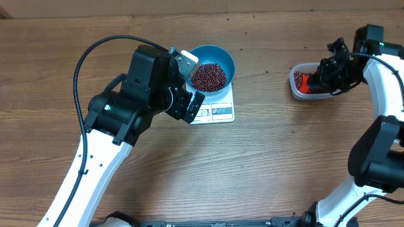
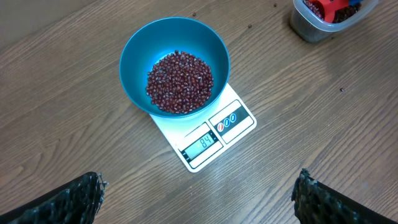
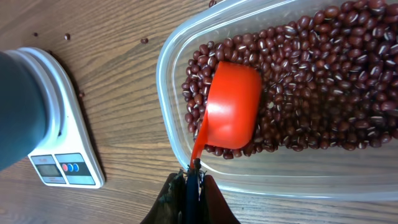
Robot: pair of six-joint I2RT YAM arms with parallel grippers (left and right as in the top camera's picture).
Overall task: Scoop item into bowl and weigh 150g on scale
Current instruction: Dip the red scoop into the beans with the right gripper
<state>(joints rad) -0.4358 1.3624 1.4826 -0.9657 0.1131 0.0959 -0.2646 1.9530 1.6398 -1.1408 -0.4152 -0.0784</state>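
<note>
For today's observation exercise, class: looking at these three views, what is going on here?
The right gripper is shut on the handle of a red scoop, whose cup sits among the beans in the clear container. The blue bowl, part-filled with beans, stands on the white scale, whose display seems to read 84. The left gripper hangs open above them, holding nothing.

A: What lies under everything?
B: A wooden table (image 1: 265,170), brown, its grain running in long streaks across the whole view.
A: And the light?
B: Even and soft, shadows faint.
</note>
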